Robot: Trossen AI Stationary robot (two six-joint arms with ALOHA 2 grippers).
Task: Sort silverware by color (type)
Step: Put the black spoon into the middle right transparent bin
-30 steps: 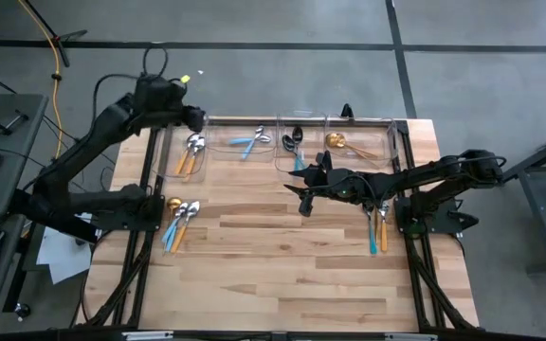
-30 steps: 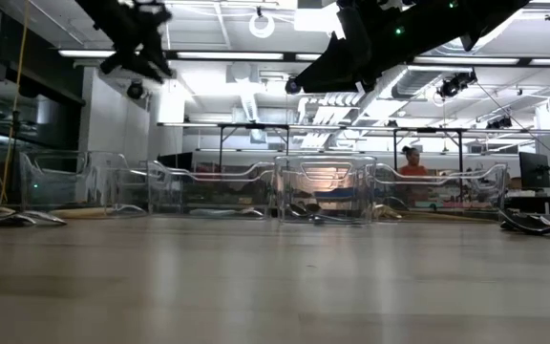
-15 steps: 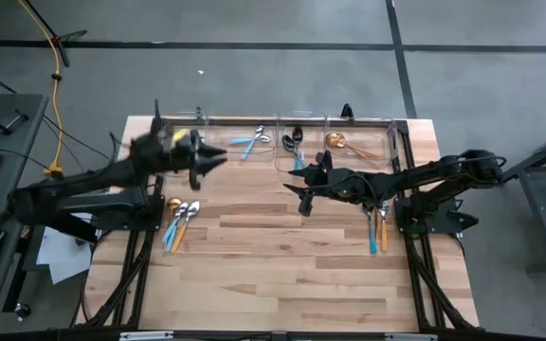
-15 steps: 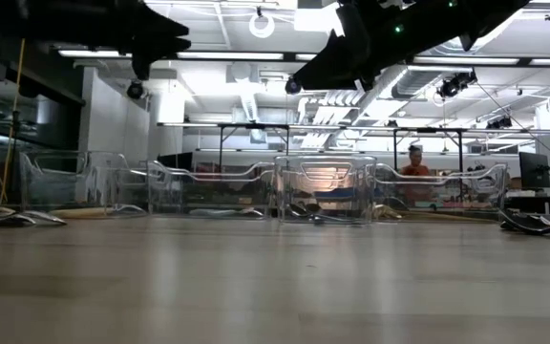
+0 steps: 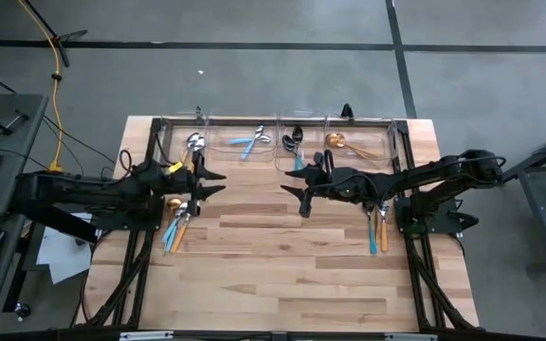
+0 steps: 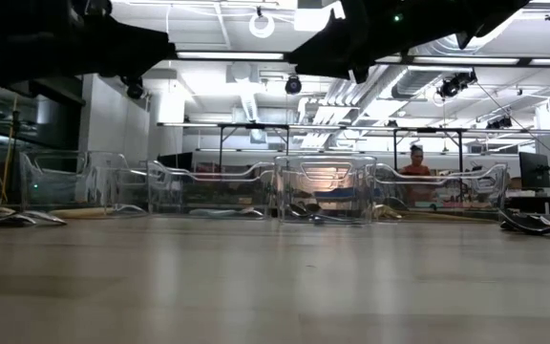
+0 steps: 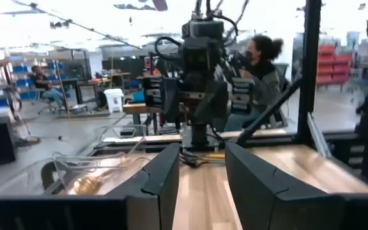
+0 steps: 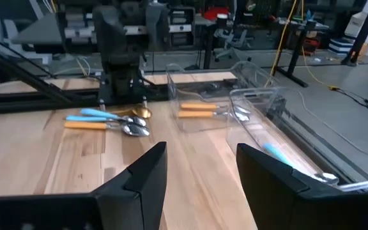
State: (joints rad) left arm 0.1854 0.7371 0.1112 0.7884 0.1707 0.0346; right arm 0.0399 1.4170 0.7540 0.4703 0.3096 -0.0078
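On the wooden tabletop (image 5: 282,256), loose spoons (image 5: 178,223) lie at the left edge and three more (image 5: 377,227) at the right. Above them the left claw (image 5: 211,183) and right claw (image 5: 294,191) hover facing each other, both spread and empty. Farthest back, clear bins (image 5: 282,137) hold the sorted silverware (image 5: 254,140).

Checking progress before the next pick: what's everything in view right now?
Clear bins: four, in a row at the table's far edge.
Orange-handled pieces: two, leftmost bin.
Light-blue-handled pieces: two, second bin.
Black piece: at least one, third bin.
Gold pieces: count unclear, fourth bin.
Loose pile: gold, blue, orange; table's left.
Loose trio: gold, orange, light-blue; table's right.
People: two, room beyond.
Left gripper: jaws open, by left pile.
Right gripper: jaws open, mid-table.
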